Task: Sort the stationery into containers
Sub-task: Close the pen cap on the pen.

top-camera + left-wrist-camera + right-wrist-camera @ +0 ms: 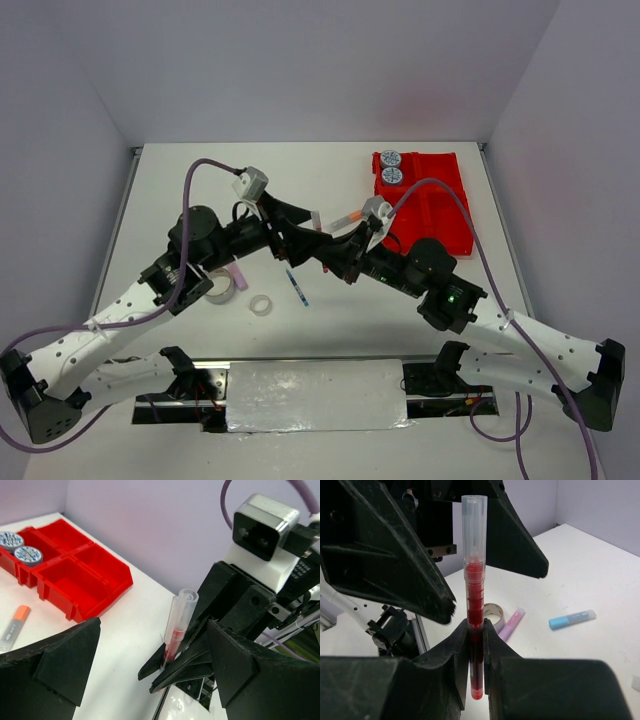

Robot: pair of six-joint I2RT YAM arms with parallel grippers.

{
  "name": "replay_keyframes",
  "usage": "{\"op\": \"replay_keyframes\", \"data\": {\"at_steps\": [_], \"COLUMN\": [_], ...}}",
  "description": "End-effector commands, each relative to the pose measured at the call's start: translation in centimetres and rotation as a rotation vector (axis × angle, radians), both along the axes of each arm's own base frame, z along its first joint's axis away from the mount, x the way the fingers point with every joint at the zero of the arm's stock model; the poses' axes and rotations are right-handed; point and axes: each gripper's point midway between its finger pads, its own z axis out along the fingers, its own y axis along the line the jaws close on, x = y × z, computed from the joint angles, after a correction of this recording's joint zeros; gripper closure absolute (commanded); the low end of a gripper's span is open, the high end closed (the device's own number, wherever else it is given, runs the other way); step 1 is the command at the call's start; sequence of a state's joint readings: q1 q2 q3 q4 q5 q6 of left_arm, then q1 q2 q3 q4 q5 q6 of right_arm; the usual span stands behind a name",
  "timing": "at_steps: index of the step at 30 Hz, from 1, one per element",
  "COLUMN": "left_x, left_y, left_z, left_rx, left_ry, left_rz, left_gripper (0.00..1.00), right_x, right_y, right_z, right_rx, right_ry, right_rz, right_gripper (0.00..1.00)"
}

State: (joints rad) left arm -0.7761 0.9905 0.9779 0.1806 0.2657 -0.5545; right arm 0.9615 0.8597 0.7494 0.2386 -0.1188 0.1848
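1. No writing can be read. The print on the two blue-patterned tape rolls (28, 555) and the label on the orange-capped stick (14, 625) are too small to make out.
2. The red pen (474, 595) has a clear cap and a clear barrel showing red ink, with a ribbed red section below the cap.
3. The right tool (476, 640) is clamped on the pen's lower barrel and holds it cap-up above the middle of the surface (300, 190).
4. The left tool (154, 627) is spread wide and grips nothing. Its fingers (395, 555) flank the pen's upper part, with gaps on either side.
5. The red tray (447, 165) lies by the far right corner of the surface, with both tape rolls in its far-left compartment.
6. The orange-capped stick lies on the surface near the tray. A pink stick (512, 622), a blue stick (572, 620) and a tape ring (492, 611) also lie on the surface.
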Motion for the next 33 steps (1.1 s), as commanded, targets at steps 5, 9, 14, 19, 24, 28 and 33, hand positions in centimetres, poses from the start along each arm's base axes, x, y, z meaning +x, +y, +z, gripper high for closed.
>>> {"op": "replay_keyframes", "data": {"at_steps": [5, 9, 14, 19, 24, 28, 33], "left_x": [-2.0, -2.6, -3.1, -2.4, -2.2, -1.8, -1.5], "left_y": [2.5, 2.7, 2.4, 2.4, 2.4, 2.2, 1.9], "left_z": [7.0, 7.6, 7.7, 7.2, 6.5, 5.9, 5.4], "left_rx": [-0.162, -0.161, -0.158, -0.141, -0.133, -0.119, -0.109], "left_ry": [-0.187, -0.229, -0.247, -0.229, -0.213, -0.198, -0.184], "left_rz": [0.029, 0.010, -0.023, 0.005, 0.014, 0.020, 0.023], "left_gripper": [0.05, 0.11, 0.13, 0.23, 0.34, 0.38, 0.42], "right_x": [-0.7, -1.0, -1.1, -1.0, -0.9, -1.0, -1.0], "right_y": [0.6, 1.2, 1.7, 1.5, 1.4, 1.4, 1.4], "right_z": [3.0, 2.6, 2.4, 2.5, 2.4, 2.6, 2.7], "right_rx": [0.026, 0.007, -0.004, 0.004, 0.007, 0.011, 0.013], "right_ry": [-0.028, -0.017, -0.011, -0.009, -0.006, -0.008, -0.008], "right_rz": [0.051, 0.086, 0.103, 0.095, 0.083, 0.088, 0.091], "right_gripper": [1.00, 1.00, 1.00, 1.00, 1.00, 1.00, 1.00]}}
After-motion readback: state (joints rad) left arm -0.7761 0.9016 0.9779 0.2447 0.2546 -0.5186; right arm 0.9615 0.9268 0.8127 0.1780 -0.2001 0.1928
